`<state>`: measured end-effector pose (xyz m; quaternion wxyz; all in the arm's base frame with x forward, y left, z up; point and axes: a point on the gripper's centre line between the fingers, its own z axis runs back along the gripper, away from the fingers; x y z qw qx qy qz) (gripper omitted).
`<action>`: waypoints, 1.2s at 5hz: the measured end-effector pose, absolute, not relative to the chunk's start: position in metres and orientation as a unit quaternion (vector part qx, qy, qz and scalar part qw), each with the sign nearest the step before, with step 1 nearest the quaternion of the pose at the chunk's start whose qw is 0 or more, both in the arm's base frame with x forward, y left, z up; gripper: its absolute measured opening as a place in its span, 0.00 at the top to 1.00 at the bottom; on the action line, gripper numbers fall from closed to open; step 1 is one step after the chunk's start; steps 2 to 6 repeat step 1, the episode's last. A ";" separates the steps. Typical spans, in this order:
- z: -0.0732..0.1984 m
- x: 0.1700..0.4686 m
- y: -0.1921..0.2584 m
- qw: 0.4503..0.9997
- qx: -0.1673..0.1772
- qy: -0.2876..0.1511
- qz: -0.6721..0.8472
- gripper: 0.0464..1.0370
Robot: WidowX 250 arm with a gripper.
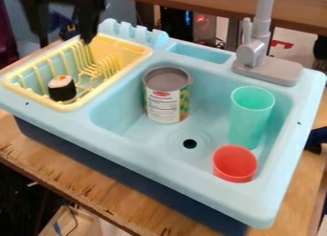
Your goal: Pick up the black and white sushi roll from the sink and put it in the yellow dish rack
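The black gripper (64,41) hangs at the upper left over the back of the yellow dish rack (119,81), open, its two fingers wide apart. Nothing is visible between them. A sushi roll (62,89), black-wrapped with a white top, sits in the rack's front left part, below the gripper. In the sink basin (127,134), a can (167,95) with a grey end and a white and green label stands upright toward the back left. On the basin's right side are a tall green cup (250,116) and, in front of it, a red cup (234,164).
A grey faucet (258,51) rises at the sink's back right. The light blue sink rim (172,181) surrounds the basin, with a shallow recess (201,53) behind it. The unit stands on a wooden table (96,192). A dark object touches the view's right edge.
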<state>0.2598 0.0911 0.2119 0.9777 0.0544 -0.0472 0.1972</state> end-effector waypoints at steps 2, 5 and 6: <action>0.229 0.253 0.044 0.989 0.048 -0.045 0.130 0.04; 0.229 0.253 0.044 0.989 0.048 -0.045 0.130 0.04; 0.229 0.253 0.044 0.989 0.048 -0.045 0.130 0.04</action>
